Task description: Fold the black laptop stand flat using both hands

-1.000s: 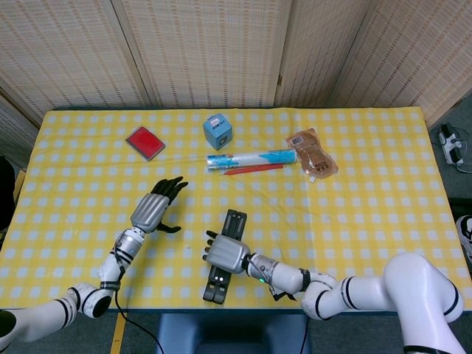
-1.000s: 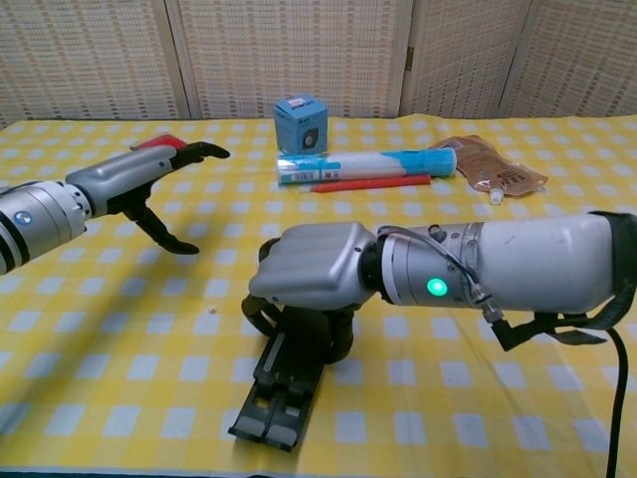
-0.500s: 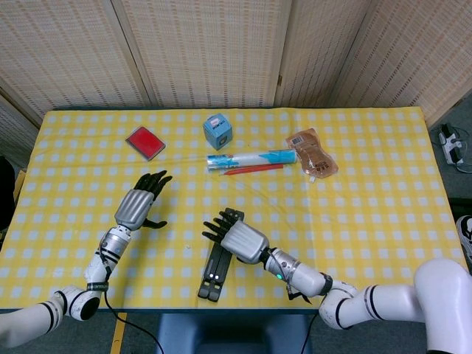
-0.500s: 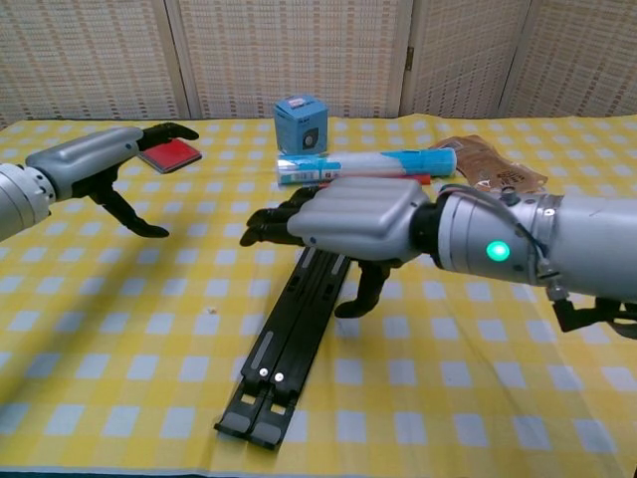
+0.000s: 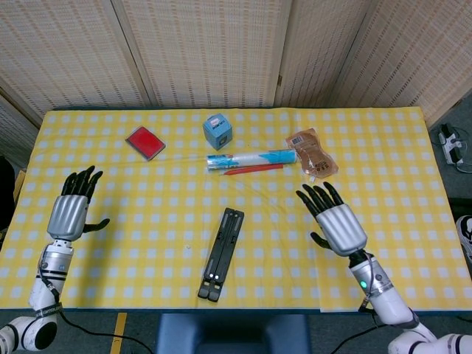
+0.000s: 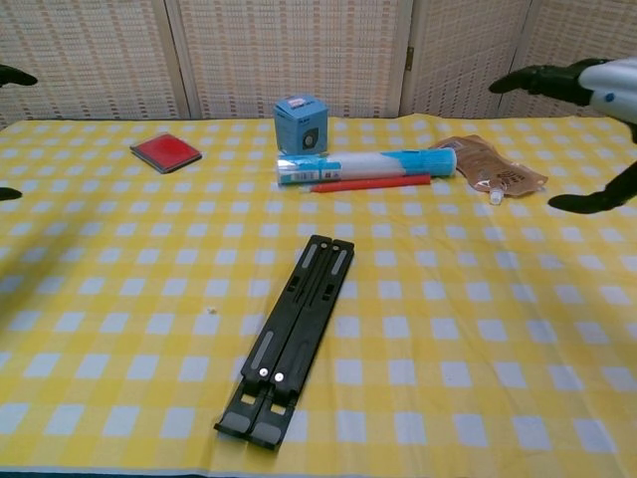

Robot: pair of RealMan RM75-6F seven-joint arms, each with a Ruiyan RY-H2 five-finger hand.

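The black laptop stand (image 5: 222, 254) lies folded flat on the yellow checked cloth near the front edge, a long narrow bar (image 6: 292, 336) running slightly diagonal. My left hand (image 5: 72, 209) hovers far to its left with fingers spread and nothing in it; only dark fingertips (image 6: 12, 76) show at the chest view's left border. My right hand (image 5: 334, 218) is well to the right of the stand, fingers spread and empty; in the chest view it shows at the upper right corner (image 6: 582, 85). Neither hand touches the stand.
Along the far side lie a red flat case (image 5: 145, 141), a blue cube box (image 5: 217, 130), a blue-and-white tube (image 5: 249, 158) with a red pencil (image 5: 254, 169) beside it, and a brown pouch (image 5: 311, 153). The table's front edge (image 5: 221, 306) is just below the stand.
My right hand lifted off the stand and swung far right; my left hand drew back to the left. The stand, gripped a second ago, now lies flat and untouched.
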